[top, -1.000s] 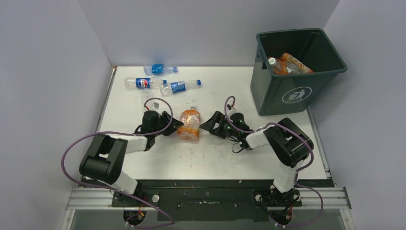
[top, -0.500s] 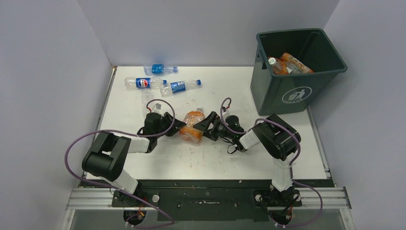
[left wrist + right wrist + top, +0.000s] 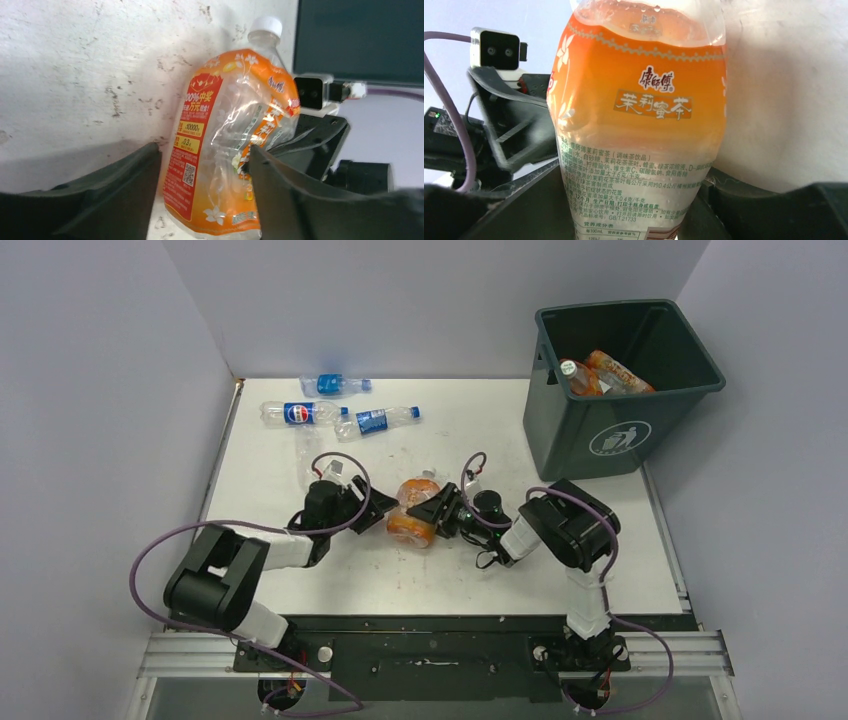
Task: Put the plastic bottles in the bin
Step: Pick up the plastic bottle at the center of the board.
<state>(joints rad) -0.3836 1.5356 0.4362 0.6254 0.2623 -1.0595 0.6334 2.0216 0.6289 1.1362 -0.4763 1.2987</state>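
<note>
Your right gripper (image 3: pixel 432 508) is clamped on the orange bottle (image 3: pixel 413 512) in the middle of the table (image 3: pixel 560 550). In the right wrist view its two fingers press against both sides of the bottle's lower end, and the plastic is dented there. Your left gripper (image 3: pixel 372 510) faces it from the other side with its jaws parted around the same bottle. In the left wrist view a thin strip of table shows between one finger (image 3: pixel 125 180) and the label, so that gripper is not squeezing. The two grippers are nose to nose with only the bottle between them, so you have very little room there.

The bottle lies on its side, its white cap pointing toward the far edge. The table around it is bare toward the near edge and out to the right.

The bin (image 3: pixel 590 440) stands at the far right corner, hard against the table's right edge and near the back wall. Its rim sits well above both grippers. Orange bottles (image 3: pixel 605 375) lie inside it against the near left corner.

Three blue-labelled bottles lie on their sides at the far left: one (image 3: pixel 335 384) by the back edge, one (image 3: pixel 298 413) nearer the left edge, and one (image 3: pixel 375 421) just beside it. All three are well apart from your left gripper.
</note>
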